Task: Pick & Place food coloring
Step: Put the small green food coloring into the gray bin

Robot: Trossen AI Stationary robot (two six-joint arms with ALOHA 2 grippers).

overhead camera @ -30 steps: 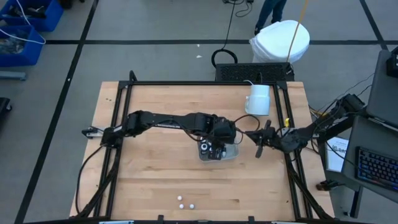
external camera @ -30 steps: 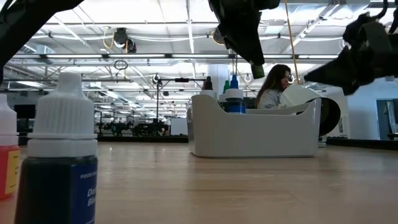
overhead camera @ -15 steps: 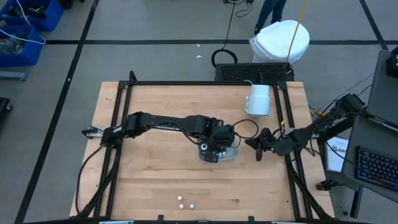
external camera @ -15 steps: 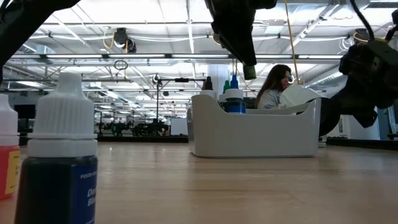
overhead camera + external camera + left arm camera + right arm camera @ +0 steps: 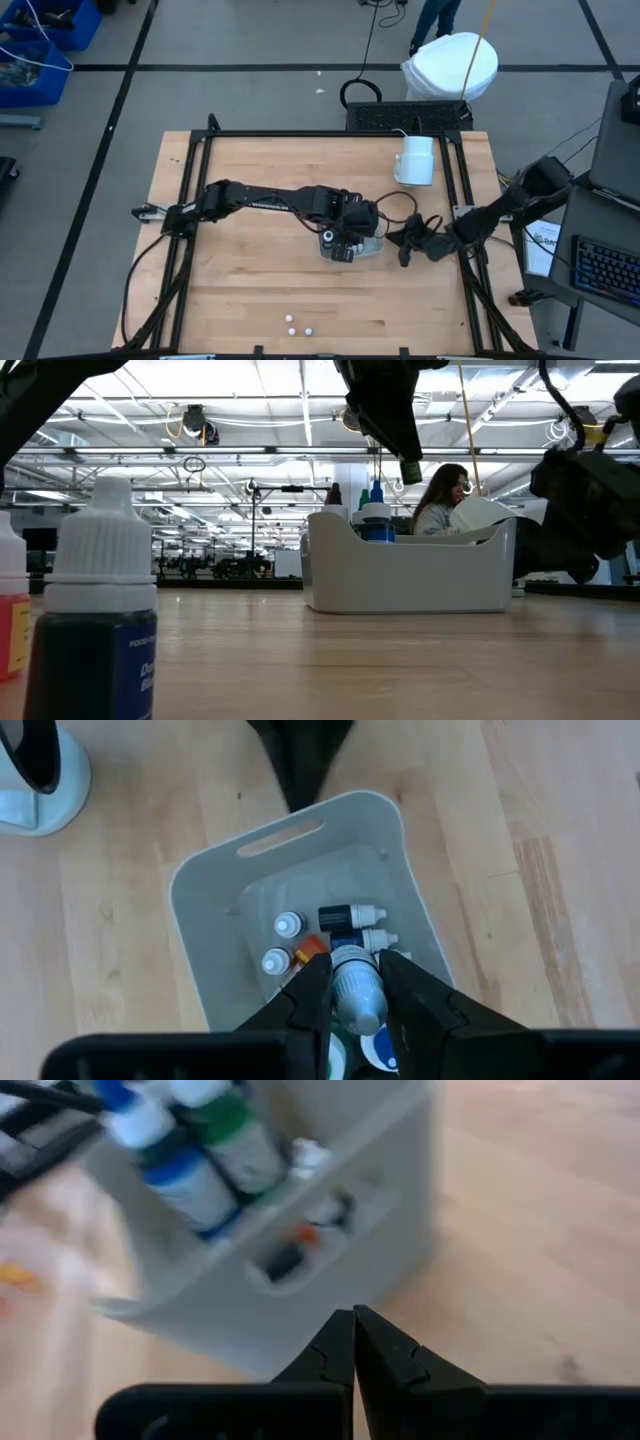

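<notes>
The grey tray (image 5: 352, 243) sits mid-table and holds several white-capped dropper bottles (image 5: 330, 925); a blue one (image 5: 377, 523) stands above its rim. My left gripper (image 5: 355, 967) hangs over the tray (image 5: 205, 890), shut on one white-capped bottle (image 5: 358, 998). My right gripper (image 5: 404, 247) is shut and sits low, just right of the tray, with its tips (image 5: 353, 1320) near the tray wall (image 5: 240, 1310). Three more bottles (image 5: 297, 326) stand by the table's near edge, two of them close up in the low view (image 5: 100, 610). My left gripper pinches the dropper bottle between its two fingers (image 5: 312, 988), coming from above and pointing down. The fingers sit on the bottle's white cap end (image 5: 360, 1012). The bottle is held over the tray's inside; whether it is clear of the bottles below, I cannot tell.
A large white mug (image 5: 415, 160) stands toward the table's far right. A black frame (image 5: 300, 134) runs along the table's edges. Bare wood lies left of and in front of the tray. A person (image 5: 440, 500) sits in the room beyond.
My right gripper has moved left and toward the near edge, coming down close beside the tray's right side, and has stayed shut. My left gripper has kept its place over the tray.
</notes>
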